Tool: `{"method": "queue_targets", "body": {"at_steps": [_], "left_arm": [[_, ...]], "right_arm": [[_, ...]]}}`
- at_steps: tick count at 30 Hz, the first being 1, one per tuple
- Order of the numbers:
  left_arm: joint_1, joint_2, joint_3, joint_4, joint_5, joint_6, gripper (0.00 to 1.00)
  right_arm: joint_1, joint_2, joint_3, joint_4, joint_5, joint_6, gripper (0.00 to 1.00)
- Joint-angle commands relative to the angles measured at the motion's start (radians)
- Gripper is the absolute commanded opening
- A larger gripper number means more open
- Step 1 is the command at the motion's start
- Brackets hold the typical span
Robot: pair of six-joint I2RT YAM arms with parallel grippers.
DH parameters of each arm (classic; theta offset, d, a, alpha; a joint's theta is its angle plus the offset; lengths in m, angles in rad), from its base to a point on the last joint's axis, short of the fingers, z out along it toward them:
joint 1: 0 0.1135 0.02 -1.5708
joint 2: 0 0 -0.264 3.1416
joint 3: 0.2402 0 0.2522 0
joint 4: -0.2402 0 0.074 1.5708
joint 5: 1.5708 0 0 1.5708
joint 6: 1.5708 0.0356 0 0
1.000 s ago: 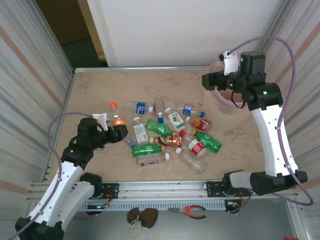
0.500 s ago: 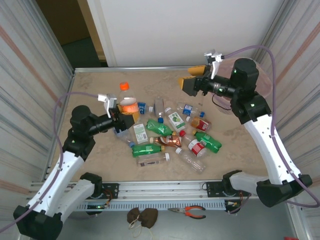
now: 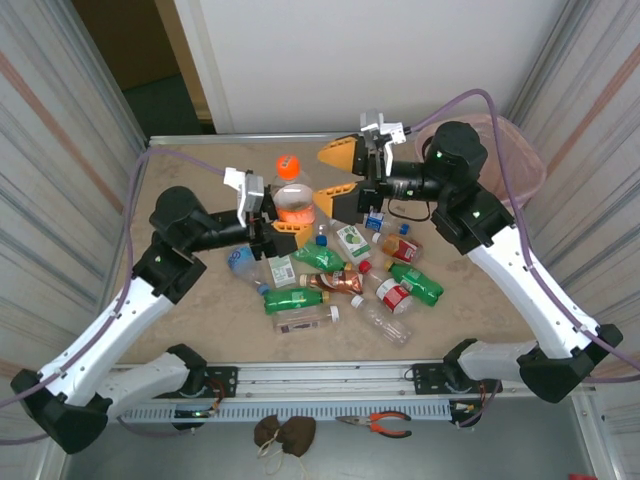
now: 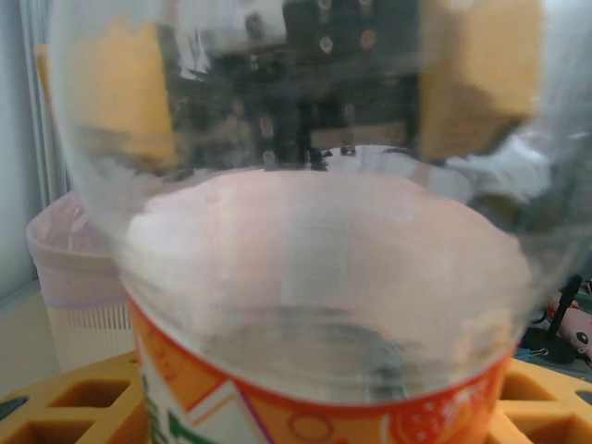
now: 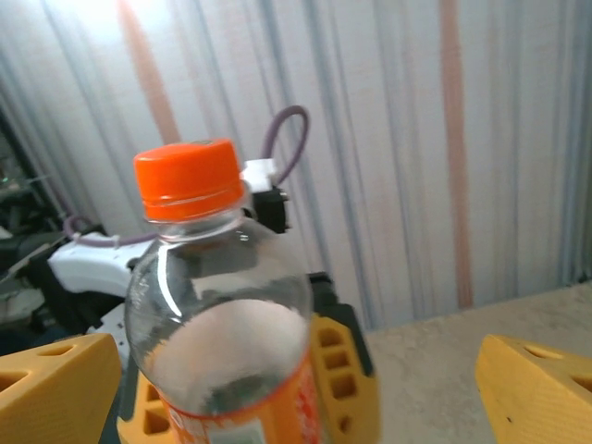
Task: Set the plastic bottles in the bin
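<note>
The left gripper (image 3: 283, 228) grips the orange-capped bottle (image 3: 291, 196) upright, raised over the far middle of the table. The right gripper (image 3: 326, 178), jaws wide, faces it from just right. The bin (image 3: 528, 158) stands far right, nearer that arm.

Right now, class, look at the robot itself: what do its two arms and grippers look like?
Both the left arm and right arm have white shells with black joints. A lilac cable loops along each. The left gripper and right gripper have black bodies, white wrist brackets and thick yellow fingers moulded with square hollows.
</note>
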Motion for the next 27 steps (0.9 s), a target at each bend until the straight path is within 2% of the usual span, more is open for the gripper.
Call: {"method": "queue_targets", "body": {"at_steps": [1,10,13,22,27], "left_arm": [[-0.021,0.017,0.064,-0.018,-0.028,0.066,0.49],[-0.05,0.054,0.11,-0.033,-0.033,0.093,0.49],[-0.055,0.057,0.112,-0.036,-0.034,0.098,0.49],[-0.056,0.049,0.097,-0.034,-0.05,0.107,0.51],[-0.056,0.047,0.093,-0.033,-0.056,0.107,0.53]], "right_arm": [[0.034,0.008,0.05,0.014,-0.024,-0.063,0.97],[0.103,0.058,0.099,-0.046,-0.044,-0.123,0.89],[0.114,0.068,0.124,-0.072,-0.03,-0.132,0.8],[0.122,0.054,0.124,-0.076,-0.032,-0.133,0.63],[0.125,0.051,0.125,-0.069,-0.028,-0.127,0.58]]}}
